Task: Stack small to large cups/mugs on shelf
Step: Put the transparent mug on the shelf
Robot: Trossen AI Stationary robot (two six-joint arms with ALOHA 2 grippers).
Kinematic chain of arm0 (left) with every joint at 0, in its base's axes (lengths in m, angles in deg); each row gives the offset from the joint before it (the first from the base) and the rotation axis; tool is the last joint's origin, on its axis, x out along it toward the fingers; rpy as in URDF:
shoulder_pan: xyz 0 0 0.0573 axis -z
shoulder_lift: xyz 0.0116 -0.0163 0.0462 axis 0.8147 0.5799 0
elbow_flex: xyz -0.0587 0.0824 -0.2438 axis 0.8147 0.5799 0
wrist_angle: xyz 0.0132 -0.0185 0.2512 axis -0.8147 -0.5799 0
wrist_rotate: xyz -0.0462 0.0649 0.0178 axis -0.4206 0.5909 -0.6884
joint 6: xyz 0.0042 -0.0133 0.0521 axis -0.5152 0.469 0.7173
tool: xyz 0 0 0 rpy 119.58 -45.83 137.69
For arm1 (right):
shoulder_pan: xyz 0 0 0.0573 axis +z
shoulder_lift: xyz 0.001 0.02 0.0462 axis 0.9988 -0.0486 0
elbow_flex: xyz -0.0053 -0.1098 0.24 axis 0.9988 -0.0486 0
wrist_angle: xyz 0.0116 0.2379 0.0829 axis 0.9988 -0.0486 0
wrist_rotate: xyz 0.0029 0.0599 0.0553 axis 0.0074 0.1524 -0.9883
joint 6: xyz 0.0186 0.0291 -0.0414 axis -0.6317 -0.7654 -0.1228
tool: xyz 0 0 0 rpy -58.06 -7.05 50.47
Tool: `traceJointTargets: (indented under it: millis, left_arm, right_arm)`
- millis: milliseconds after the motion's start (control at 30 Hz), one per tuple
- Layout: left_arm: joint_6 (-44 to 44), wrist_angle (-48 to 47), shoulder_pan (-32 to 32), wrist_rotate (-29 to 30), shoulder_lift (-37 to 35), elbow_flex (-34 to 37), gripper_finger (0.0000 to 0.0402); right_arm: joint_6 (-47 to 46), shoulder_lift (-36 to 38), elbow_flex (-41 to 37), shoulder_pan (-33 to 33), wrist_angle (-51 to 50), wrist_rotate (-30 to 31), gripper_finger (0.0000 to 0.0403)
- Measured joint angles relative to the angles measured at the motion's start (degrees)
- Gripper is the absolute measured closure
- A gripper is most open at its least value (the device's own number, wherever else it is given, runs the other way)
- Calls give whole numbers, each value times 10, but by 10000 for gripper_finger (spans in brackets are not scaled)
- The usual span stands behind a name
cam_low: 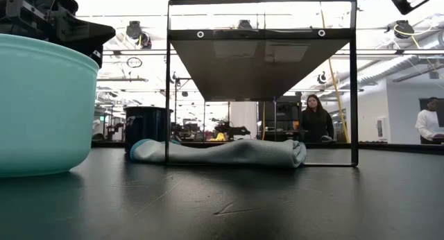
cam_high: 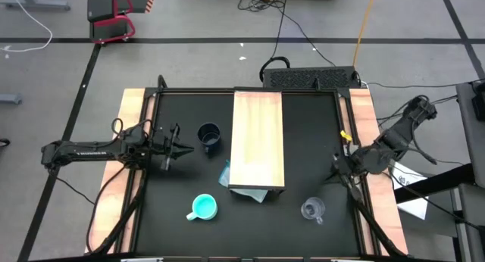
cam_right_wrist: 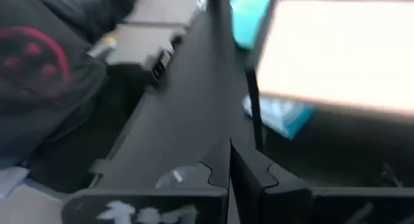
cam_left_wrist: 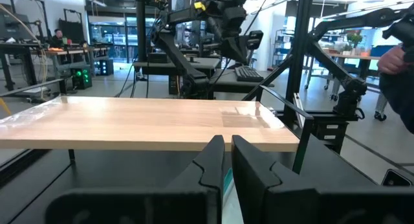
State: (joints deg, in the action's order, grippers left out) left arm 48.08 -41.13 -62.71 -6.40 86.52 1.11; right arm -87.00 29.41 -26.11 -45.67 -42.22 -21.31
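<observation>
Nothing is stacked yet: my shelf (cam_high: 258, 137) is bare. The navy mug (cam_high: 209, 135) sits at its 9 o'clock, turquoise mug (cam_high: 203, 207) at 7, glass mug (cam_high: 312, 210) at 5. My left gripper (cam_high: 179, 147) and right gripper (cam_high: 334, 172) are pressed together, empty.

My black table (cam_high: 250, 216) is carrying the raised light-wood shelf (cam_high: 258, 138) at its middle, whose top is lying bare on a dark frame. The navy mug (cam_high: 209, 135) is standing just left of the shelf, the turquoise mug (cam_high: 203, 207) is sitting nearer the front left, and the clear glass mug (cam_high: 312, 210) is resting front right. A pale blue cloth (cam_low: 222, 153) is lying under the shelf's front end
</observation>
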Motion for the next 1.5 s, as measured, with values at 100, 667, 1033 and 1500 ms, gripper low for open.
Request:
traceJointTargets:
  millis: [100,667,1033,1500]
  left_arm:
    - [-1,0,0,0,0,0,369]
    - [2,0,0,0,0,0,369]
    - [8,-1,0,0,0,0,369]
    - [11,-2,0,0,0,0,369]
  right_arm:
    - [-76,-18,13,16,-49,12,403]
    - [-279,-86,38,46,-129,-36,403]
    - [-360,-129,5,46,-98,-80,354]
    - [-350,-153,3,26,-91,-78,220]
